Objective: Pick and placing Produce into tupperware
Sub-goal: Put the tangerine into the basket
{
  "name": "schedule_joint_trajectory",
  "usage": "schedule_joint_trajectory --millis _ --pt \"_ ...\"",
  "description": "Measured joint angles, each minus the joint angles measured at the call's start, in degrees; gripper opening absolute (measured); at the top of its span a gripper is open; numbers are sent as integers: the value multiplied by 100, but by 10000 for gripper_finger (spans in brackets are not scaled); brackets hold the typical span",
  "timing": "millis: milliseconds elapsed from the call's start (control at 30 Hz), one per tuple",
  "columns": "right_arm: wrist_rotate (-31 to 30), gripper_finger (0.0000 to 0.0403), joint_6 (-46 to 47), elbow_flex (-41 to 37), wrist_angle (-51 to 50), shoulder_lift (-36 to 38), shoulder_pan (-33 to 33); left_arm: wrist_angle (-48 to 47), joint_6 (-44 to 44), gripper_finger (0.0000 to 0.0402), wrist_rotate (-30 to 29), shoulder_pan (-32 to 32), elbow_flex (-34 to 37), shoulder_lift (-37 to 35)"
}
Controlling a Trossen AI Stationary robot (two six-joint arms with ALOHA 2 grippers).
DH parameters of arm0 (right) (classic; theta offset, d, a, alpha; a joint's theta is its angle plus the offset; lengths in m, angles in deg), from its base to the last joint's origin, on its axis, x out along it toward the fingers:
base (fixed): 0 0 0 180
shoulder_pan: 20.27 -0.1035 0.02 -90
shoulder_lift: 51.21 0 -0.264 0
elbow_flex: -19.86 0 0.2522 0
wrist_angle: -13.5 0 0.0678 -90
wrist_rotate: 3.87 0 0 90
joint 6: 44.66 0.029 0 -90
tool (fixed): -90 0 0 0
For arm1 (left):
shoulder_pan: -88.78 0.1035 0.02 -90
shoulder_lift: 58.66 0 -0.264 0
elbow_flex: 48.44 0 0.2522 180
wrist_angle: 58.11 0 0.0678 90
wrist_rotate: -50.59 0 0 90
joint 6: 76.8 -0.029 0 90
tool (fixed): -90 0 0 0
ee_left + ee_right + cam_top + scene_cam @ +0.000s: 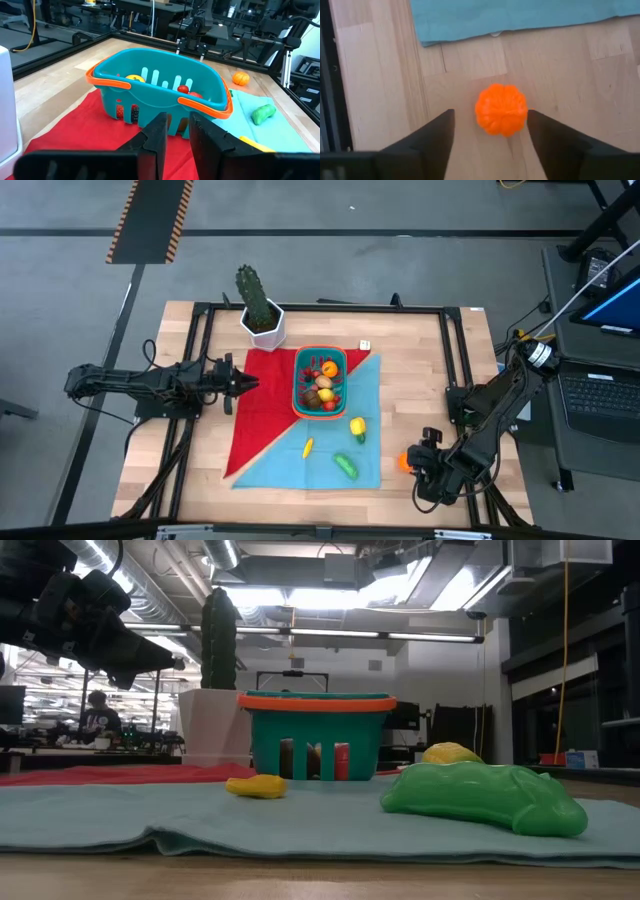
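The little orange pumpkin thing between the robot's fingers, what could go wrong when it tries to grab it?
The orange pumpkin is round and sits on bare wood, so it might roll or squirt out as the open right gripper closes. It also lies off the blue cloth, near the table edge, so a nudge could send it off.

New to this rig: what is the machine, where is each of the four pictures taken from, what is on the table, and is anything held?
Two dark robot arms work at a wooden table. One picture looks down from above, one looks level across the tabletop, and one rides on each wrist. The teal tupperware sits on red and blue cloths and already contains toy produce. A green piece and two yellow pieces lie on the blue cloth. The left pincer waits beside the container, holding nothing. The right pincer is open around an orange piece, not yet gripping it.
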Motion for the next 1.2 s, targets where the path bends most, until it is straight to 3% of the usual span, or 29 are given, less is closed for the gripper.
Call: schedule_joint_trajectory --millis 133,267,900,1200 --pt "-3 289 0 0 7 0 2 0 0 80 0 -1 1 0" --pt "-4 306 0 0 146 0 2 0 0 86 0 -1 2 0" --pt "-13 308 479 -145 228 -373 96 -2 -2 106 0 0 1 0" --pt "44 308 473 -313 503 -724 235 -1 -2 93 -2 1 0 0"
